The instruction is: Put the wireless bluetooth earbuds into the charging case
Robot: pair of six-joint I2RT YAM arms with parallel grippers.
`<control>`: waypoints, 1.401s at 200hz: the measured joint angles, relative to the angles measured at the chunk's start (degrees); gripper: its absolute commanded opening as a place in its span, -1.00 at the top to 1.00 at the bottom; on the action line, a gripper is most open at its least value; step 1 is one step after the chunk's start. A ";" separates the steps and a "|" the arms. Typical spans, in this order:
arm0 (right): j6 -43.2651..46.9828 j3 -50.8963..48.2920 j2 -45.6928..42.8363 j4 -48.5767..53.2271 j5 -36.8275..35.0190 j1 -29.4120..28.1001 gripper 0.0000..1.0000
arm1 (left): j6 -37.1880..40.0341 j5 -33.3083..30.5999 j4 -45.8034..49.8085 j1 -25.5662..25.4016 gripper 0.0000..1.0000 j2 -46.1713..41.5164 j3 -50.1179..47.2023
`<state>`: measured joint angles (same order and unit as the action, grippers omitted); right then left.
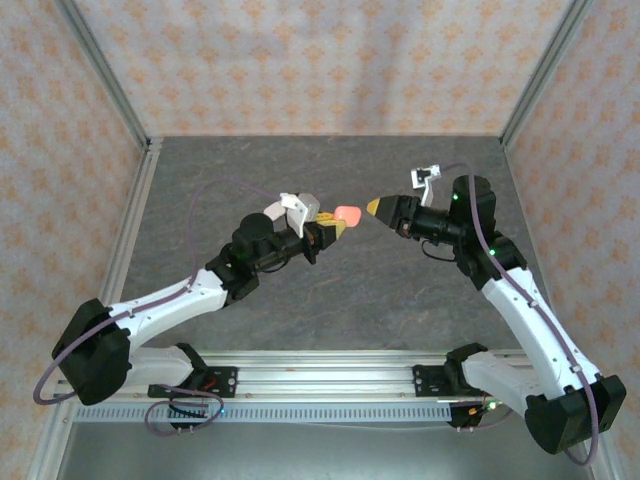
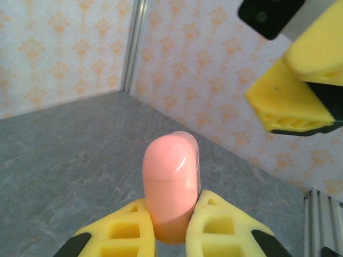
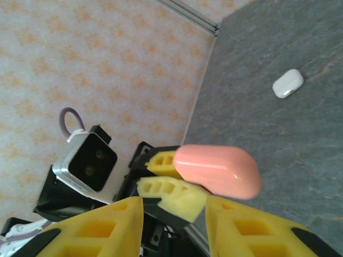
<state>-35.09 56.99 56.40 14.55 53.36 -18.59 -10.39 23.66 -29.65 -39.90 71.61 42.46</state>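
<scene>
A dark grey, stone-mottled table (image 1: 330,300) lies beneath the jaws. Beyond them and to either side stand flat wall panels (image 1: 330,60) of pale cream paper printed with small orange motifs, joined at the corners by silver aluminium posts (image 1: 105,70). The light is soft and even.

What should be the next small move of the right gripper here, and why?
Probably ease the right gripper forward onto the upper end of the pink case. The left gripper clamps the case by its lower end, the lid looks closed, and the right jaws stand open just short of it, holding nothing. The lid likely has to be opened first.
</scene>
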 measured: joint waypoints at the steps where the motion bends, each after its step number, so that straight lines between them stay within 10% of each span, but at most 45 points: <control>1: 0.11 0.00 0.00 0.13 -0.04 0.00 0.28 | -0.04 -0.02 0.02 0.04 1.00 0.00 -0.04; 168: 6.64 -14.62 8.92 5.40 -24.11 7.34 -0.65 | -11.04 -5.07 4.33 6.32 1.00 1.75 -9.42; 280: 7.80 -19.26 16.35 3.89 -26.36 16.15 -0.93 | -18.29 2.23 1.73 3.17 0.94 26.97 1.33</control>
<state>-27.29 37.74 72.75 18.44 27.00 -2.44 -28.69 25.89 -27.92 -36.73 98.59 43.79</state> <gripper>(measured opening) 0.954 0.135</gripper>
